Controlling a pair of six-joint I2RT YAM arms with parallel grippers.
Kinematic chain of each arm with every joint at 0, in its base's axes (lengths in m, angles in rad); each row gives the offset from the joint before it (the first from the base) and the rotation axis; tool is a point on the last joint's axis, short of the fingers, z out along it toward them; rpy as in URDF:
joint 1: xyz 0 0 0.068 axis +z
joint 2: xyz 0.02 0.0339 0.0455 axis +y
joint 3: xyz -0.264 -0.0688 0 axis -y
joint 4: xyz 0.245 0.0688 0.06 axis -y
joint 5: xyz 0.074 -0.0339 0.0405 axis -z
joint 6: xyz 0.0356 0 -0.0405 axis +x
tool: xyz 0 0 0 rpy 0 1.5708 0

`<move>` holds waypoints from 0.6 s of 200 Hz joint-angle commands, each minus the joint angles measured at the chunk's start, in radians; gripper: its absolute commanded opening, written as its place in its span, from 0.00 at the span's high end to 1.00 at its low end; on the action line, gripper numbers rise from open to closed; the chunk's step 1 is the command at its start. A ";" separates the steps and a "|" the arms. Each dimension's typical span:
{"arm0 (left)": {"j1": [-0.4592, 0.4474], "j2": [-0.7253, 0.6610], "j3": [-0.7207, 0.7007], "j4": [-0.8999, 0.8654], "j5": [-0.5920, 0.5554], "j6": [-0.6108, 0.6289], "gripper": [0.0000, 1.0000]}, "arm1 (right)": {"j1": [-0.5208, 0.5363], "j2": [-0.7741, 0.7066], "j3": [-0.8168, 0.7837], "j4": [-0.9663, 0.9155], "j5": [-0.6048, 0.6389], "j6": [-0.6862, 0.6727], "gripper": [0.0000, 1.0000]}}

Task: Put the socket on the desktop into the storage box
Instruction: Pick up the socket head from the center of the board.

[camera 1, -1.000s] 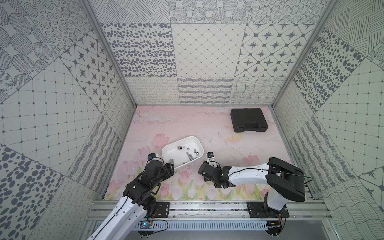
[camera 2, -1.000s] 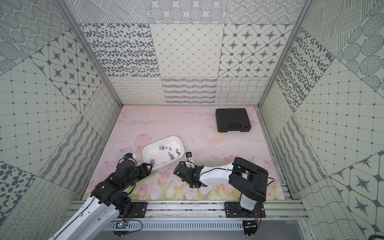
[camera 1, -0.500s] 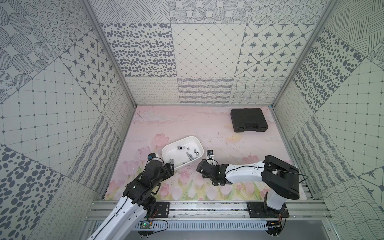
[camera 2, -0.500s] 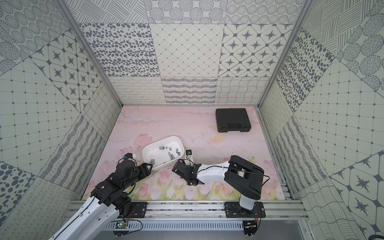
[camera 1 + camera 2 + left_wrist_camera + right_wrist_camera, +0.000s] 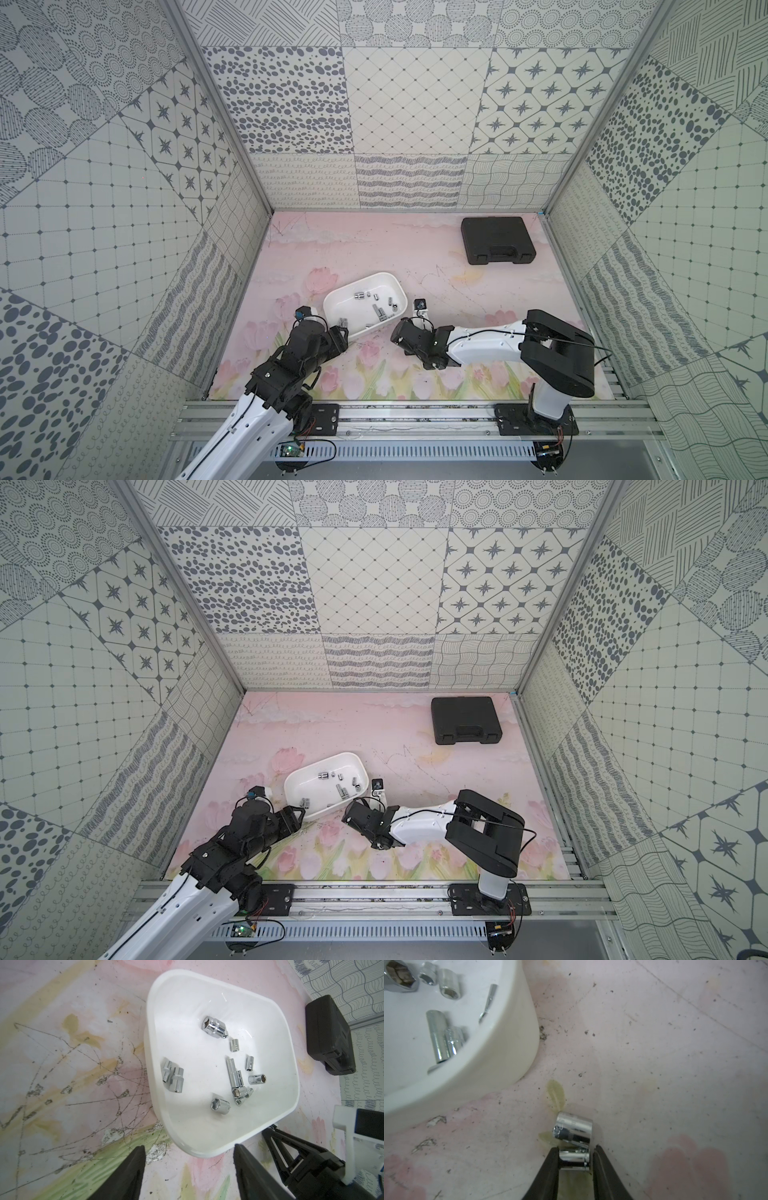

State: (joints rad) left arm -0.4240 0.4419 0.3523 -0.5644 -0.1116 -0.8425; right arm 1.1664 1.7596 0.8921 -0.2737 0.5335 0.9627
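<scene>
Socket (image 5: 574, 1136): chrome, lying on its side on the table (image 5: 374, 249), near the box's rounded outer wall but not touching it.
Right pincer (image 5: 574, 1159): around the socket, one black finger at each end; a second socket lies just past the tips.
Right arm: in both top views, low in the middle of the frame, reaching left with its tip just right of the box's lower corner; the socket is too small to make out there.
Box (image 5: 345, 303): white tub, centre-left of the frame in both top views, lying at a slant.
Other sockets (image 5: 235, 1076): about ten chrome pieces of mixed sizes scattered inside the box.
Left pincer (image 5: 188, 1146): spread wide and holding nothing, at the box's lower-left edge.
Case (image 5: 496, 240): black, closed, upper right of the table, well apart from both arms.
</scene>
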 commanded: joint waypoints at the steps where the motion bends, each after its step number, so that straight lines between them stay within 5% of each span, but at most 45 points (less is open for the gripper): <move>1: -0.002 -0.005 -0.002 0.015 -0.001 -0.002 0.28 | -0.001 0.035 0.010 -0.059 0.004 0.021 0.69; 120: -0.004 -0.005 -0.002 0.015 -0.001 -0.002 0.28 | 0.006 0.059 0.030 -0.075 0.003 0.022 0.71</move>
State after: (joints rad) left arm -0.4240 0.4393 0.3523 -0.5644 -0.1112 -0.8425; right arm 1.1667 1.7813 0.9215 -0.3107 0.5526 0.9668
